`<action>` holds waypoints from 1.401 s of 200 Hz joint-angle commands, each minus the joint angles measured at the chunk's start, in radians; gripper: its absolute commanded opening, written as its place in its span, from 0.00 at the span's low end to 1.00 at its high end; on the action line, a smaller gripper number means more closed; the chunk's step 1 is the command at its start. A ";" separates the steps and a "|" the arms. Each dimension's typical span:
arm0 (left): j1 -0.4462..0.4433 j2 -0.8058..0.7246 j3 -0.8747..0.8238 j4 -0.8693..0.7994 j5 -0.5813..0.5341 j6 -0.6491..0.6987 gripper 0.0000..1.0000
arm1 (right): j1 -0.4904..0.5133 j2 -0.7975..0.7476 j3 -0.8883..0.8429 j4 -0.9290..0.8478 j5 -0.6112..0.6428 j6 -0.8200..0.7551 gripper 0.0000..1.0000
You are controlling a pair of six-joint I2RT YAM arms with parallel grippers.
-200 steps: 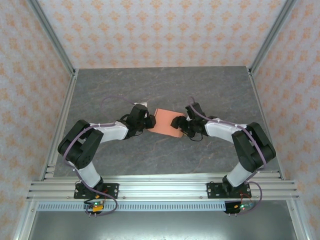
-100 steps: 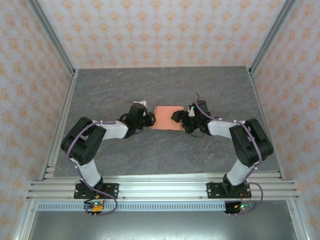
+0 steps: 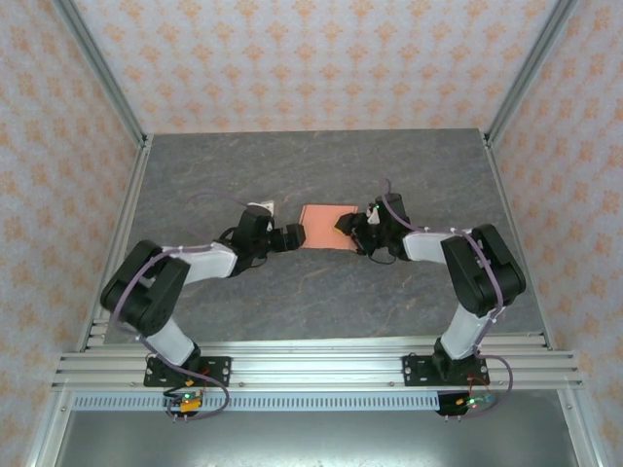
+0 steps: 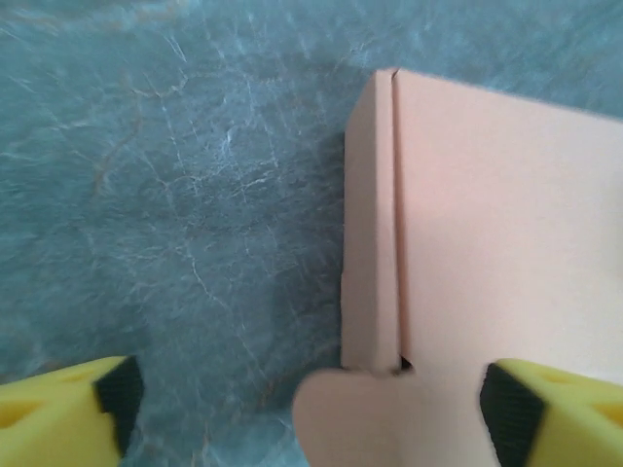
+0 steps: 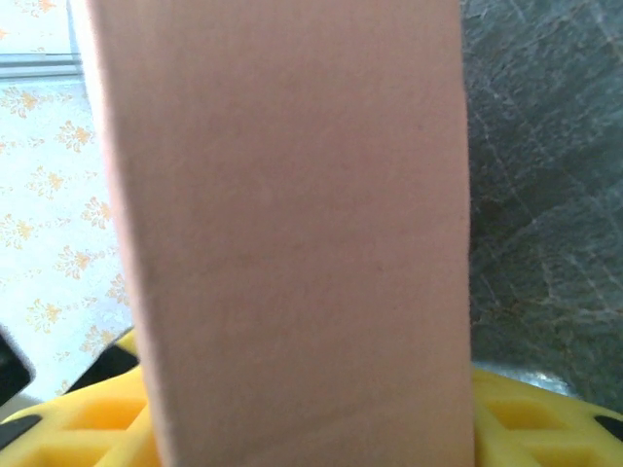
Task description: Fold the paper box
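Walls (image 3: 311, 58) papered in a pale orange flower pattern close in a grey, marble-veined table (image 3: 311, 161) on the left, right and far sides. Silver frame rails (image 3: 311, 365) run along the near edge.

The two dark arms are bolted to those rails. The left arm (image 3: 185, 268) and the right arm (image 3: 472, 263) both bend inward toward the middle of the table.

The paper box (image 3: 326, 214) lies between them at mid-table. It is a small, flat, salmon-orange rectangle, and the top view shows it resting on the grey surface.

The left gripper (image 3: 292, 236) is just beside the box's left edge. In the left wrist view its jaws are released and spread wide, with one yellow fingertip (image 4: 63, 413) in each bottom corner. Between them lie the box's narrow side flap and a rounded tab. Neither fingertip touches the cardboard there.

The right gripper (image 3: 352, 229) meets the box's right end. In the right wrist view the box (image 5: 292, 233) rises as a broad panel very close to the lens. The yellow latticed fingers (image 5: 531, 413) show at either side of its lower end. Whether they are clamped on the cardboard or only straddle it cannot be told.
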 commanded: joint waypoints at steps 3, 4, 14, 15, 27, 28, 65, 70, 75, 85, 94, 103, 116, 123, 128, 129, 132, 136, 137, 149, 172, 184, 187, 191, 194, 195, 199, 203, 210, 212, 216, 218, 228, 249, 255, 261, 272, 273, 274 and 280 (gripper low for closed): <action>-0.004 -0.117 -0.030 0.059 -0.055 0.179 1.00 | 0.000 -0.045 0.048 -0.179 -0.024 0.038 0.54; -0.004 -0.121 -0.032 0.065 -0.054 0.188 1.00 | 0.000 -0.045 0.051 -0.186 -0.026 0.038 0.54; -0.004 -0.146 -0.078 0.149 -0.036 0.252 1.00 | -0.002 -0.050 0.083 -0.262 -0.057 0.028 0.53; -0.004 -0.149 -0.083 0.163 -0.033 0.256 1.00 | -0.002 -0.050 0.087 -0.269 -0.060 0.028 0.54; -0.004 -0.177 -0.147 0.304 -0.006 0.327 1.00 | -0.004 -0.052 0.129 -0.378 -0.094 0.011 0.53; -0.004 -0.180 -0.151 0.313 -0.003 0.332 1.00 | -0.005 -0.053 0.132 -0.387 -0.097 0.009 0.53; -0.053 -0.203 -0.171 0.347 0.137 0.617 1.00 | -0.023 -0.057 0.185 -0.601 -0.201 -0.022 0.52; -0.078 -0.193 -0.164 0.325 0.121 0.688 1.00 | -0.025 -0.059 0.185 -0.617 -0.209 -0.023 0.52; -0.104 -0.177 -0.165 0.321 0.111 0.759 1.00 | -0.027 -0.060 0.185 -0.628 -0.218 -0.024 0.52; -0.142 -0.141 -0.182 0.359 0.105 0.878 1.00 | -0.034 -0.058 0.184 -0.645 -0.238 -0.021 0.51; -0.163 -0.105 -0.211 0.438 0.113 0.951 1.00 | -0.039 -0.059 0.182 -0.654 -0.252 -0.009 0.50; -0.179 -0.068 -0.238 0.520 0.116 1.004 1.00 | -0.041 -0.063 0.177 -0.649 -0.264 0.012 0.49; -0.201 -0.027 -0.250 0.571 0.106 1.056 1.00 | -0.041 -0.074 0.169 -0.632 -0.279 0.050 0.48; -0.213 -0.016 -0.242 0.561 0.099 1.071 1.00 | -0.041 -0.083 0.164 -0.623 -0.287 0.074 0.48; -0.221 -0.010 -0.233 0.546 0.091 1.080 1.00 | -0.042 -0.089 0.162 -0.617 -0.291 0.091 0.48; -0.222 -0.010 -0.231 0.545 0.089 1.082 1.00 | -0.042 -0.091 0.162 -0.616 -0.292 0.094 0.48; -0.227 -0.009 -0.227 0.538 0.085 1.086 1.00 | -0.042 -0.095 0.160 -0.615 -0.293 0.102 0.48; -0.233 -0.006 -0.223 0.534 0.074 1.090 1.00 | -0.041 -0.097 0.160 -0.614 -0.299 0.109 0.47; -0.235 -0.005 -0.222 0.534 0.071 1.091 1.00 | -0.041 -0.099 0.160 -0.615 -0.299 0.111 0.47; -0.244 0.004 -0.223 0.559 0.032 1.100 1.00 | -0.042 -0.108 0.164 -0.637 -0.307 0.118 0.47; -0.258 0.027 -0.224 0.614 -0.097 1.137 0.99 | -0.041 -0.120 0.169 -0.678 -0.317 0.114 0.47; -0.261 0.040 -0.221 0.636 -0.143 1.155 0.97 | -0.042 -0.126 0.164 -0.683 -0.323 0.118 0.47; -0.262 0.043 -0.218 0.636 -0.154 1.160 0.95 | -0.041 -0.126 0.163 -0.683 -0.325 0.119 0.47; -0.263 0.047 -0.214 0.635 -0.165 1.164 0.94 | -0.041 -0.127 0.162 -0.684 -0.328 0.121 0.47; -0.263 0.050 -0.212 0.632 -0.168 1.169 0.92 | -0.041 -0.127 0.160 -0.685 -0.330 0.122 0.47; -0.264 0.050 -0.211 0.630 -0.168 1.172 0.91 | -0.041 -0.128 0.160 -0.685 -0.330 0.122 0.47; -0.264 0.052 -0.208 0.625 -0.168 1.180 0.89 | -0.042 -0.130 0.159 -0.686 -0.331 0.124 0.47; -0.265 0.053 -0.204 0.614 -0.166 1.187 0.86 | -0.041 -0.130 0.157 -0.686 -0.333 0.126 0.47; -0.268 0.056 -0.197 0.596 -0.165 1.193 0.80 | -0.042 -0.129 0.155 -0.686 -0.335 0.130 0.47; -0.269 0.056 -0.195 0.591 -0.166 1.195 0.77 | -0.041 -0.129 0.155 -0.685 -0.334 0.131 0.47; -0.272 0.057 -0.192 0.584 -0.167 1.197 0.73 | -0.042 -0.129 0.154 -0.683 -0.335 0.135 0.47; -0.272 0.058 -0.190 0.582 -0.168 1.200 0.71 | -0.042 -0.131 0.153 -0.682 -0.335 0.136 0.47; -0.276 0.062 -0.189 0.585 -0.166 1.199 0.65 | -0.041 -0.134 0.150 -0.674 -0.331 0.147 0.47; -0.278 0.068 -0.184 0.579 -0.162 1.200 0.59 | -0.042 -0.141 0.143 -0.650 -0.332 0.172 0.47; -0.278 0.068 -0.180 0.573 -0.161 1.200 0.59 | -0.041 -0.145 0.142 -0.646 -0.334 0.176 0.47; -0.279 0.071 -0.176 0.568 -0.160 1.201 0.58 | -0.042 -0.148 0.140 -0.644 -0.334 0.179 0.47; -0.280 0.079 -0.167 0.559 -0.161 1.207 0.58 | -0.041 -0.157 0.133 -0.633 -0.335 0.189 0.47; -0.279 0.079 -0.167 0.558 -0.160 1.207 0.57 | -0.042 -0.158 0.132 -0.631 -0.334 0.190 0.47; -0.280 0.080 -0.166 0.557 -0.161 1.208 0.57 | -0.042 -0.159 0.131 -0.629 -0.335 0.192 0.47; -0.280 0.085 -0.161 0.557 -0.164 1.210 0.55 | -0.041 -0.162 0.129 -0.626 -0.337 0.196 0.47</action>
